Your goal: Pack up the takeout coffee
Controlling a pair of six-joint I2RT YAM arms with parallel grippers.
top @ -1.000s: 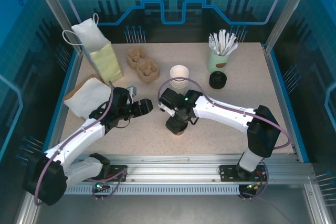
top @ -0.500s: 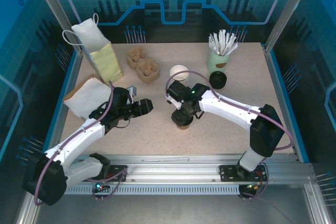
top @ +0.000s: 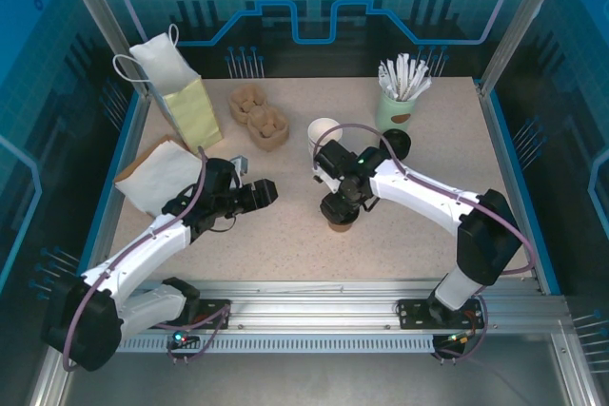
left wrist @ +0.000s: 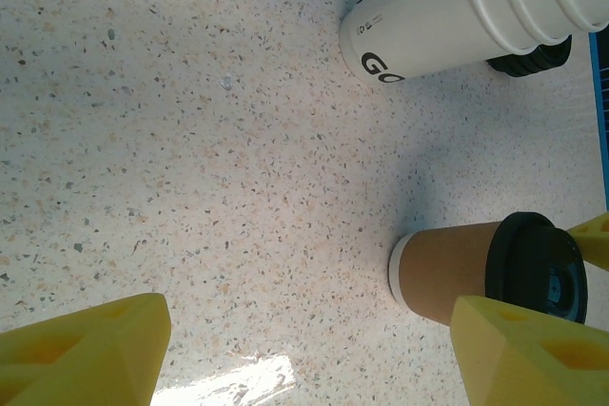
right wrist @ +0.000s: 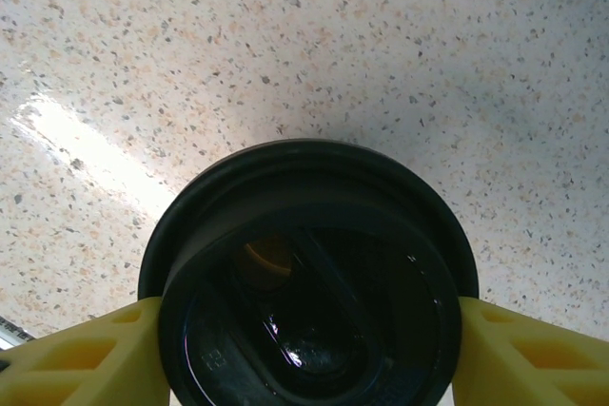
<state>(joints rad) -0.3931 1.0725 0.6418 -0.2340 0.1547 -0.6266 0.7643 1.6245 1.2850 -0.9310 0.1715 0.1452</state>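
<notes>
since earlier: right hand (top: pixel 341 208) and coffee (top: pixel 340 226) are shifting right together | right hand: gripping the coffee's lid from above, cup axis upright, mid-tabletop (top: pixel 285 254) | left hand (top: pixel 265 192): gaping wide, empty, pointing at the coffee | bag (top: pixel 190 106): standing far left, well apart, nearer the left arm
</notes>
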